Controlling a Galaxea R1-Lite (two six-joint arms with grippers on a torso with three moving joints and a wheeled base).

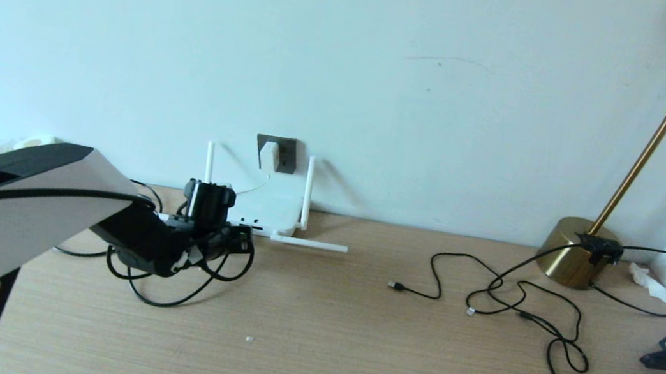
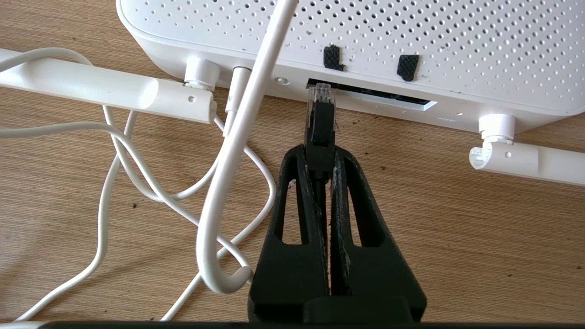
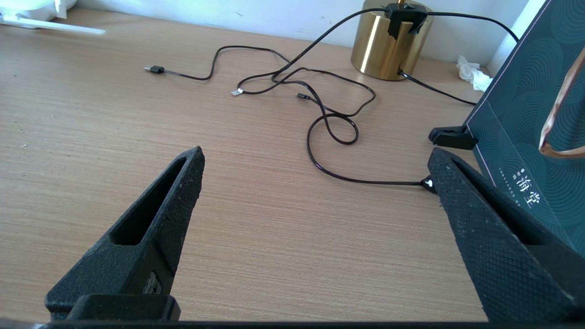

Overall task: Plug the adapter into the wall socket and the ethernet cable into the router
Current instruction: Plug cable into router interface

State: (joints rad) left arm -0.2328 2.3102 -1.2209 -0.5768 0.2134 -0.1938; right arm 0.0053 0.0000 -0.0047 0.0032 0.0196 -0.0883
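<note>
From my head camera, the adapter [image 1: 268,155] already sits in the wall socket [image 1: 278,153] on the wall above the desk's far edge, so I judge that half of the job done. The router [image 1: 268,212] lies flat on the desk [image 1: 313,339] against that far edge, directly under the socket, with two antennas upright and two lying along the wood. My left gripper [image 1: 236,240] is at the router's near edge, loops of my arm's own wiring trailing beneath it. My right arm does not appear here.

Through my left wrist camera, my left gripper [image 2: 321,167] is clamped tight on the ethernet cable's [image 2: 321,132] black boot just behind its clear tip. That tip is lined up with the long port slot on the router's [image 2: 411,41] edge and seems just at its mouth, touching or barely in; I judge it not fully seated. What remains, as I see it, is a straight push until it locks, then letting go. The adapter's thin white cord curls on the desk beside me.

Through my right wrist camera, my right gripper [image 3: 315,169] hangs spread wide and empty over bare desk [image 3: 91,137] towards the right end, with thin black cables [image 3: 333,132] and a brass lamp base [image 3: 388,45] beyond it near the far edge.
</note>
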